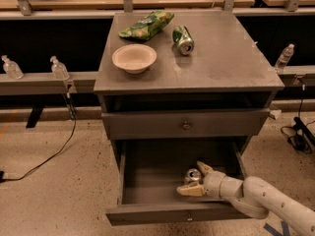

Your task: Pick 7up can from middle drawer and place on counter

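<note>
Camera view: hand (190, 179) flanking silvery can (193, 173)

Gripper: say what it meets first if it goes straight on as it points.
Most likely the 7up can, which sits between the open jaws of the gripper in the middle drawer; depth there is unclear.

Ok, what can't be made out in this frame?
Camera view only:
7up can: partly hidden by the gripper in the middle drawer; label too small.
Whether the gripper holds the can: unclear, its own bulk blocks the contact.
Robot arm: cut off at the bottom-right edge.
Closed drawer above: contents hidden by its front.
</note>
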`<state>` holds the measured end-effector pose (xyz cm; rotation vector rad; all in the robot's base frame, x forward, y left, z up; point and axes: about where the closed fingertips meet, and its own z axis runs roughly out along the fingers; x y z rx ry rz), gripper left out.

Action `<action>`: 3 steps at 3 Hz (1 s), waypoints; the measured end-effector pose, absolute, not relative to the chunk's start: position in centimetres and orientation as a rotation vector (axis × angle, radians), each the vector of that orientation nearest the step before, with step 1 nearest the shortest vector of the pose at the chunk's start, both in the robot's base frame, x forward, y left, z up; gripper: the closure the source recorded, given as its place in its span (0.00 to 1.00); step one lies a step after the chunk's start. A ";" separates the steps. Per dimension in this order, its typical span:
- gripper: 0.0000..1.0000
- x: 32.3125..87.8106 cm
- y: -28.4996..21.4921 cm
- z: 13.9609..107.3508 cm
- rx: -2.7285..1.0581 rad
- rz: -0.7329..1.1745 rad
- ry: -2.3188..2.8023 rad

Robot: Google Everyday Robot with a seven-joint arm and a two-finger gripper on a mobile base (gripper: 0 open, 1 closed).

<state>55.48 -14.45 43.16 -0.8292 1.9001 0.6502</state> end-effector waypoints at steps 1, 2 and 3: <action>0.40 54.9 -15.0 42.1 -0.744 0.686 1.886; 0.62 54.8 -15.6 42.5 -0.678 0.719 1.830; 0.87 54.7 -15.9 46.5 -0.679 0.716 1.742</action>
